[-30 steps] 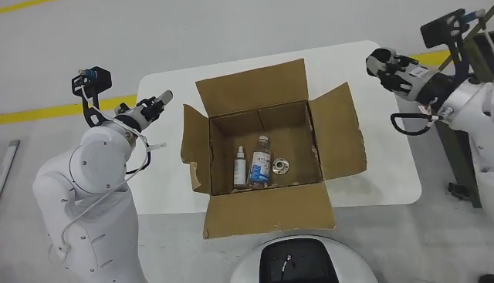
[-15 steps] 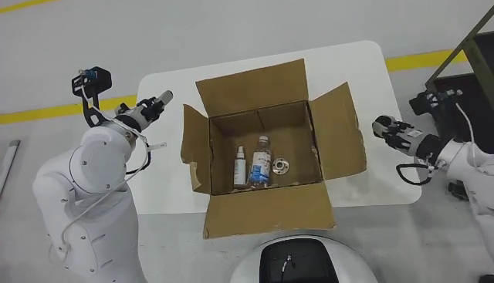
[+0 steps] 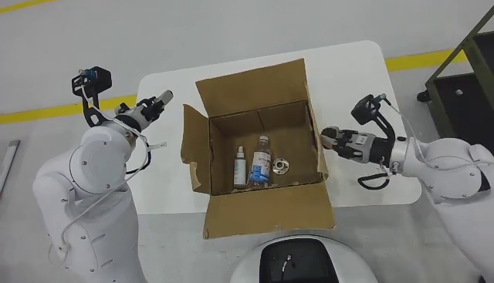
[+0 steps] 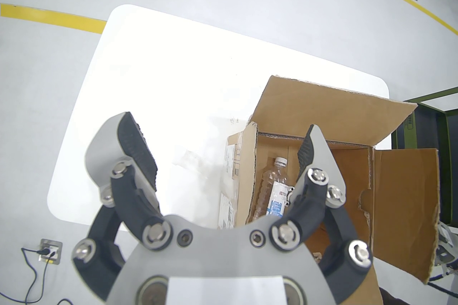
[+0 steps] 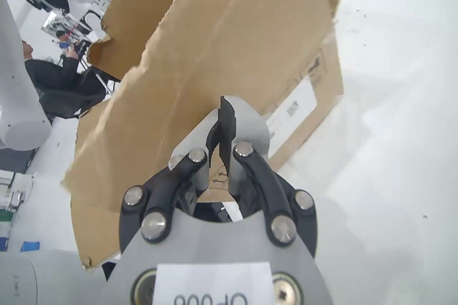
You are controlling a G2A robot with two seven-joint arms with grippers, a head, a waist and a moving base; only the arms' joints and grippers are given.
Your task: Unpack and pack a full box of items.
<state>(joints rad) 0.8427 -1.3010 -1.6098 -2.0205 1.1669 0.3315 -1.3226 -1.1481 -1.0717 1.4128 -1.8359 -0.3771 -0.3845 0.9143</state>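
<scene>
An open cardboard box stands mid-table. On its floor lie a small white spray bottle, a clear water bottle and a small round metal piece. My right gripper is shut and rests against the outer face of the box's right flap, which stands nearly upright. In the right wrist view its fingers are pressed together with nothing between them. My left gripper hangs open with its fingers just inside the table's left edge, pointing at the box; the water bottle shows between its fingers.
The back, left and front flaps are spread outward over the white table. A dark green metal rack stands on the floor to the right of the table. Bare tabletop lies left of the box.
My right arm swung from the far right in to the box and pushed its right flap from lying flat to nearly upright. The left arm has not moved.
</scene>
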